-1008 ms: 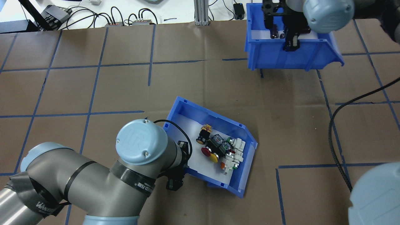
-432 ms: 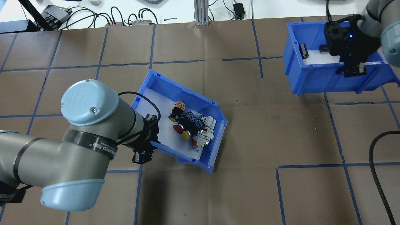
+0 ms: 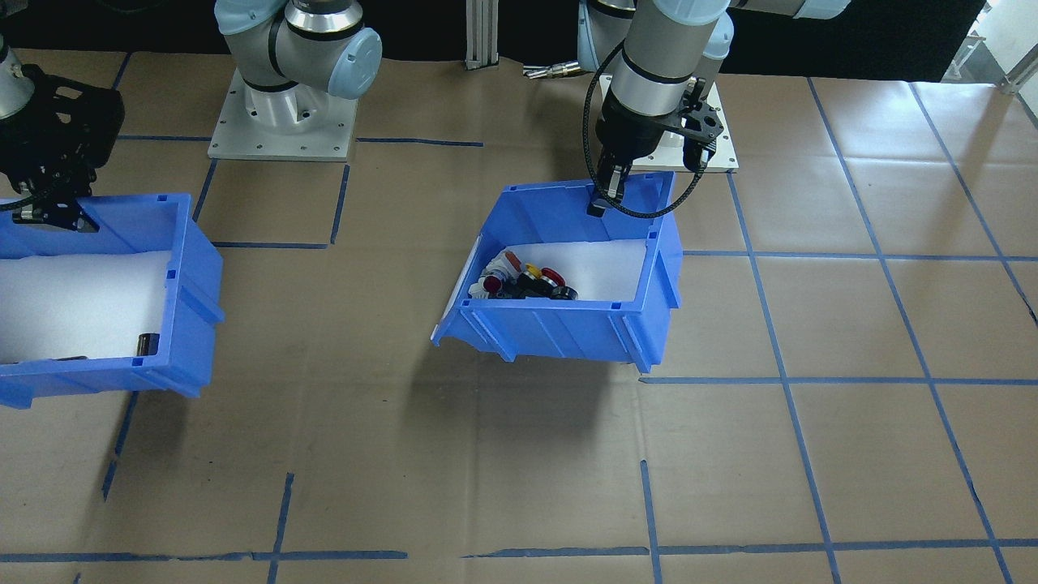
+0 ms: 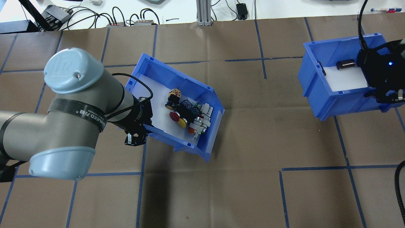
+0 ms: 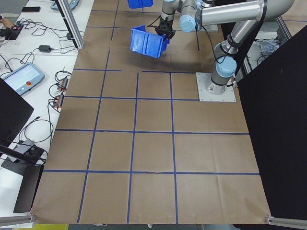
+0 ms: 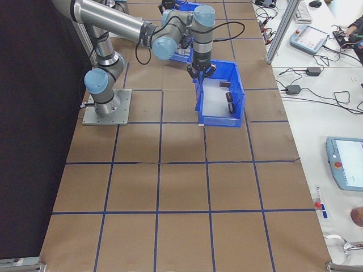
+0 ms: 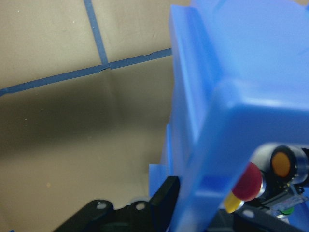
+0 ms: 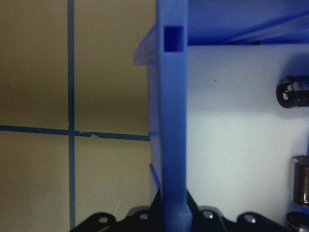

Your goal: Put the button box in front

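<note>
The button box (image 4: 183, 80), a blue bin with a white liner, hangs tilted above the table with its shadow below. Red, yellow, black and white push-buttons (image 4: 186, 117) lie bunched toward its sloped lip. My left gripper (image 4: 136, 137) is shut on the rear wall, also seen in the front-facing view as left gripper (image 3: 604, 199) on button box (image 3: 568, 332). The left wrist view shows the box wall (image 7: 217, 121) close up. My right gripper (image 4: 387, 95) is shut on the wall of another blue bin (image 4: 319, 95) holding dark capacitors (image 4: 346, 65).
Cables and power boxes (image 4: 126, 19) lie past the table's far edge, beside an aluminium post (image 4: 204, 12). A black cable (image 4: 400, 190) hangs at the right edge. Both arm bases (image 3: 280, 122) stand on plates at the robot's side. Blue tape lines grid the brown table (image 4: 253, 158).
My left arm carried the button box leftward and farther from the robot. My right arm carried the capacitor bin rightward and nearer the robot. Both grips stayed shut.
</note>
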